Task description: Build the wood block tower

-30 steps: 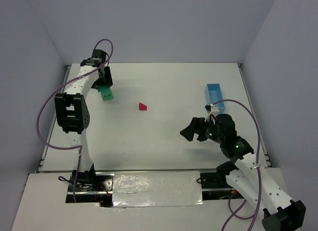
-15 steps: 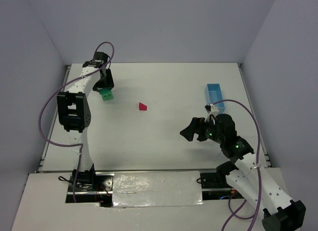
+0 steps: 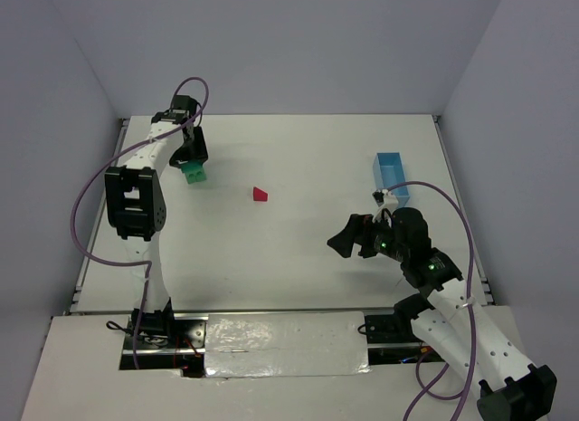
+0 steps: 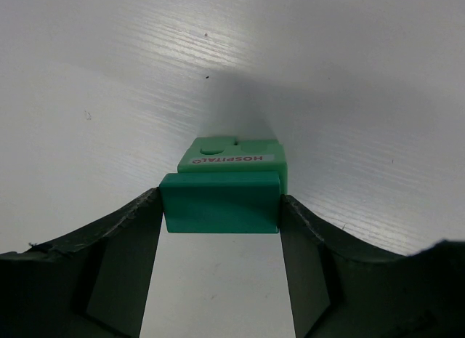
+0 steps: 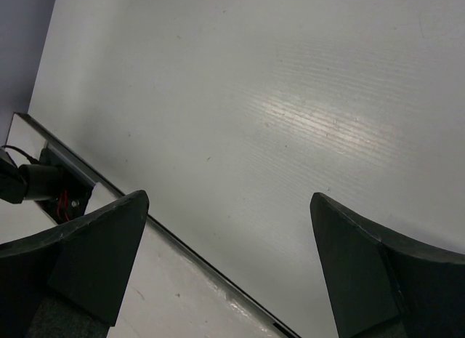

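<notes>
My left gripper (image 4: pixel 220 211) is shut on a plain green block (image 4: pixel 220 196), one finger pressed on each end. Just beyond it, partly covered, lies a second green block (image 4: pixel 240 155) with a white label on the table; whether the two touch I cannot tell. From above, the left gripper (image 3: pixel 191 157) stands at the back left over the green blocks (image 3: pixel 194 175). The red roof-shaped block (image 3: pixel 261 194) lies alone near the table's middle. My right gripper (image 3: pixel 346 241) hovers at the right, open and empty; its wrist view shows the right gripper (image 5: pixel 229 200) with only bare table between the fingers.
A light-blue oblong tray (image 3: pixel 391 170) stands at the back right, behind the right arm. The table's near edge with a metal rail (image 5: pixel 80 182) shows in the right wrist view. Purple cables loop off both arms.
The left gripper has come down slightly over the green blocks. The right arm has not moved.
</notes>
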`<action>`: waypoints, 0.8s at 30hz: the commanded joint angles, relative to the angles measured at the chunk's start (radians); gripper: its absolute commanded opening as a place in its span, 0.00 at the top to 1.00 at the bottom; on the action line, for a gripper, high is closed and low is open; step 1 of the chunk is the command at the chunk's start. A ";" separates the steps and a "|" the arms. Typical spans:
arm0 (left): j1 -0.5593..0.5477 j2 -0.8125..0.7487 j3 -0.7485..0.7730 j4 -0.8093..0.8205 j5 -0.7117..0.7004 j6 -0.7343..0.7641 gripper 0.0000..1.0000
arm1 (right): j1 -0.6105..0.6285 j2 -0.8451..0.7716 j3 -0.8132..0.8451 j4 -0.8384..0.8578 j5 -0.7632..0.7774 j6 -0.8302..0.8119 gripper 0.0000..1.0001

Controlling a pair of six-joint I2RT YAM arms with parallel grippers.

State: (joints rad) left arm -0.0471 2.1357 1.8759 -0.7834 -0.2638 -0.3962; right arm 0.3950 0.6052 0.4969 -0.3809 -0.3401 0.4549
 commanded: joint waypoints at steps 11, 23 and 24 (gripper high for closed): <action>0.004 -0.005 0.049 0.001 -0.012 -0.038 0.39 | -0.001 0.002 -0.011 0.042 -0.016 -0.013 0.00; 0.004 0.018 0.072 -0.007 -0.005 -0.044 0.37 | 0.001 0.002 -0.012 0.043 -0.017 -0.013 0.00; 0.004 0.020 0.074 -0.010 -0.003 -0.041 0.37 | 0.002 0.001 -0.014 0.042 -0.017 -0.013 0.00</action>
State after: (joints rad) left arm -0.0471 2.1418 1.9057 -0.7856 -0.2642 -0.4252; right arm 0.3950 0.6083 0.4839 -0.3801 -0.3496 0.4522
